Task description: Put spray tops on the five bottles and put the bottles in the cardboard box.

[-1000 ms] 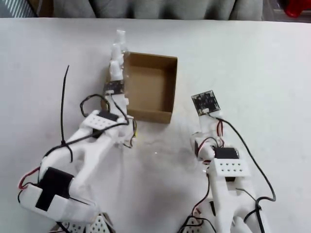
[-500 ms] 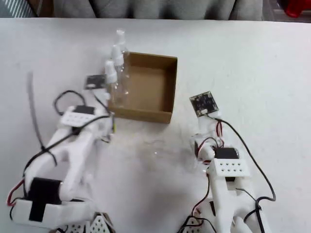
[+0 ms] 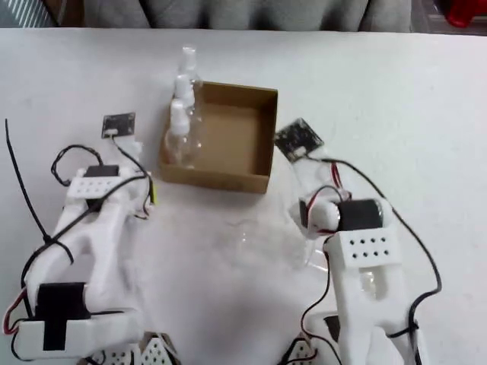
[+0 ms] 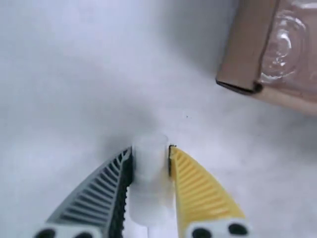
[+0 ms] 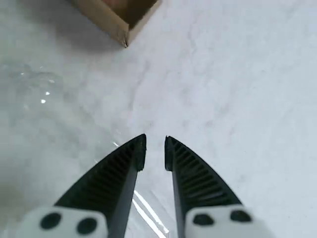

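The cardboard box stands open at the table's middle. Three clear bottles with white spray tops stand in a row along its left inner wall; one bottle shows behind the box corner. My left gripper hovers over bare table left of the box, shut on a white spray top; its yellow finger shows from above. My right gripper hangs near the box's front right corner, open by a narrow gap. A clear uncapped bottle lies beside it.
Another clear bottle lies partly under the right arm, and one sits in front of the box. Cables trail from both arms. Bare white table stretches to the right and behind the box.
My left arm has swung left, away from the box, leaving the capped bottles standing inside. The right arm has risen and turned a little toward the box.
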